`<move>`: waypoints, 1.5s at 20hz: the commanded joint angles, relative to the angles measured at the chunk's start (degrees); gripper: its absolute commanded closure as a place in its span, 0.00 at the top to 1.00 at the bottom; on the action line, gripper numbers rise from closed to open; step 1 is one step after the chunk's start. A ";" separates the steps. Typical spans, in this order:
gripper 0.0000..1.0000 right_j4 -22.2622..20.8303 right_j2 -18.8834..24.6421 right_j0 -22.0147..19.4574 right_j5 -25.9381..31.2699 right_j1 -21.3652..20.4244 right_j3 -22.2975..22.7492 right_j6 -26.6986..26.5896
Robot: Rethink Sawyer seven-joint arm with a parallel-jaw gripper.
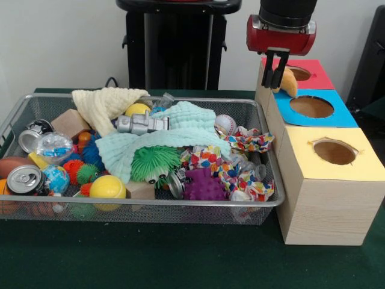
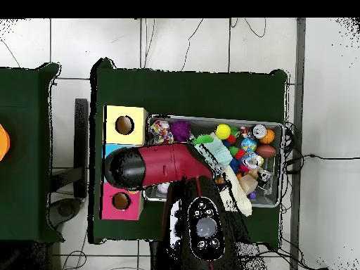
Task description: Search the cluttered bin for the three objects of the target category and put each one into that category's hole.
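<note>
My gripper [image 1: 275, 77] hangs over the near edge of the red-topped box, shut on a tan-orange plush toy [image 1: 290, 83] that sticks out to one side of its black fingers. The round hole [image 1: 299, 73] in the red top lies just beyond the toy. In the overhead view the arm's red head [image 2: 144, 167] hides the gripper and toy; the red box's hole [image 2: 121, 201] shows beside it. The wire-mesh bin [image 1: 150, 204], also seen from above [image 2: 283, 162], is full of clutter. I see no other plush animals in it.
The blue-topped hole [image 1: 311, 106] and the yellow-topped hole [image 1: 334, 152] are on boxes nearer the camera. The bin holds a silver toy robot [image 1: 141, 124], a mint cloth [image 1: 183, 131], a cream cloth [image 1: 105, 102], a green spiky ball [image 1: 155, 161], a purple spiky ball [image 1: 204, 185], a baseball [image 1: 225, 124] and a can [image 1: 24, 179].
</note>
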 commanded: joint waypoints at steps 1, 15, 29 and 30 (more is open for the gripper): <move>0.00 -1.03 2.33 -3.18 -0.75 4.02 0.11 -0.01; 0.00 -3.62 5.72 -14.58 3.52 10.37 -13.88 -9.59; 0.00 -7.68 10.03 -19.40 9.38 17.45 -26.95 -17.14; 0.00 -7.92 10.25 -19.61 9.63 17.04 -26.48 -17.33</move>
